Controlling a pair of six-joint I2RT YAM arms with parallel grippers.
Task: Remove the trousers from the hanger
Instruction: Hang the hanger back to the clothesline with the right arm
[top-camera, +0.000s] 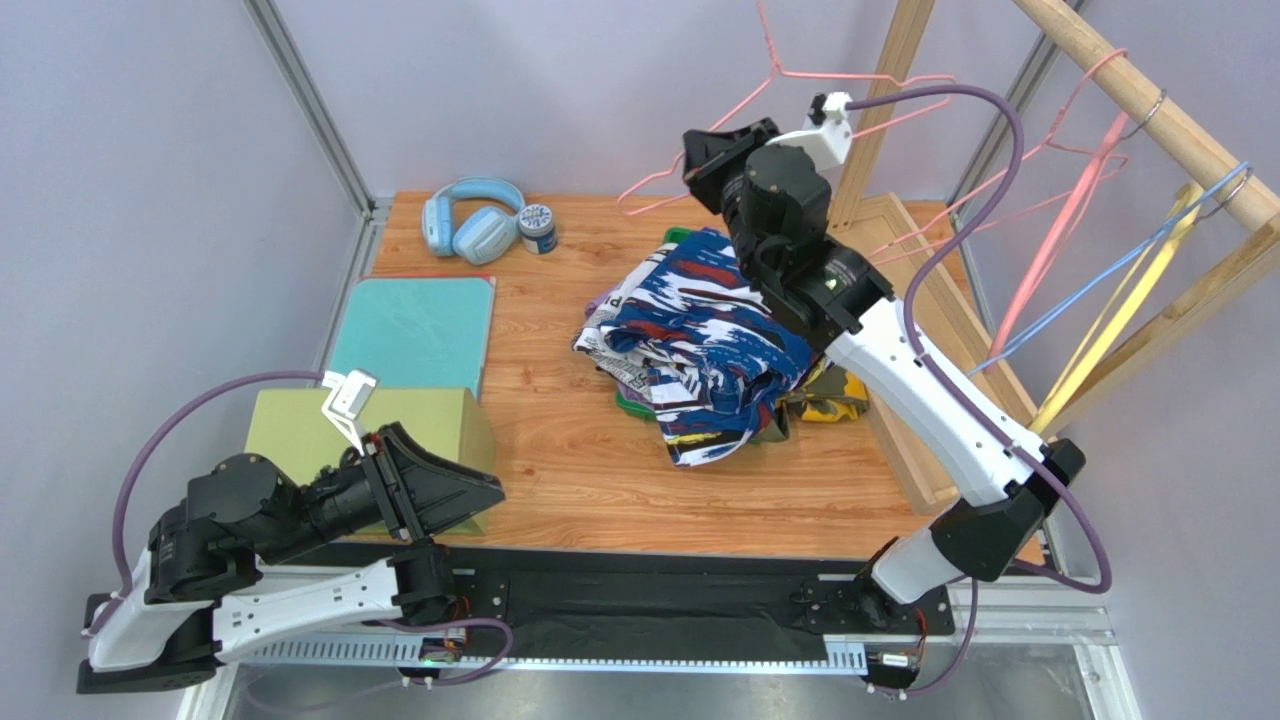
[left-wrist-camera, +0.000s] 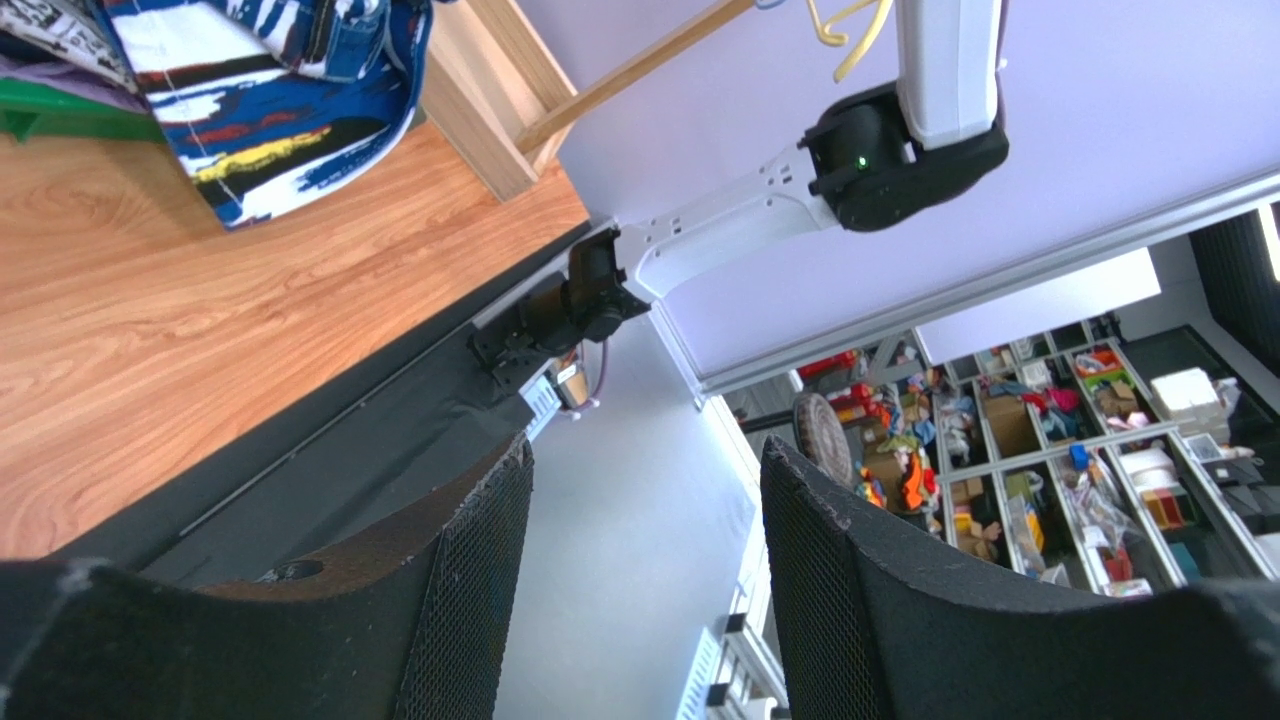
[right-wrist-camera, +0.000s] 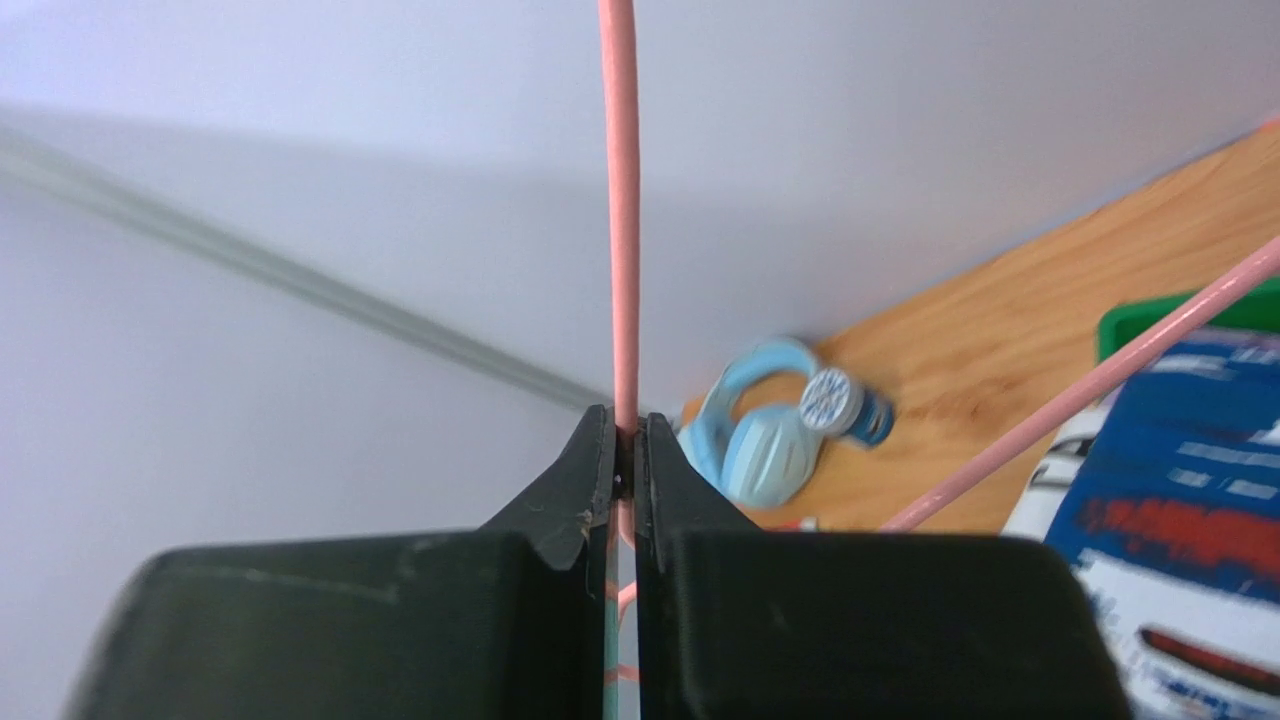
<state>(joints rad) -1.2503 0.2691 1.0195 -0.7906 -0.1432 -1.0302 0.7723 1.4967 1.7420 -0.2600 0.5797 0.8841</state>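
Note:
A pile of small trousers lies on the wooden table, off any hanger. The blue-white-red print pair (top-camera: 706, 338) is on top, with newsprint fabric (top-camera: 604, 345) at its left edge and camouflage fabric (top-camera: 831, 399) at its right. The purple and denim pairs are not clearly visible. My right gripper (top-camera: 706, 155) is raised behind the pile, shut on the wire of a bare pink hanger (top-camera: 887, 78). In the right wrist view the fingers (right-wrist-camera: 627, 435) pinch that wire (right-wrist-camera: 618, 195). My left gripper (top-camera: 473, 483) is open and empty at the near left, its fingers apart (left-wrist-camera: 646, 495). The printed pair also shows in the left wrist view (left-wrist-camera: 286, 90).
A wooden rack (top-camera: 1157, 120) at the right carries pink (top-camera: 1074, 195), blue (top-camera: 1112, 278) and yellow (top-camera: 1120, 308) bare hangers. Blue headphones (top-camera: 470, 218) and a small jar (top-camera: 538, 227) sit at the back left. A teal mat (top-camera: 416, 333) and an olive box (top-camera: 376, 428) lie at the left.

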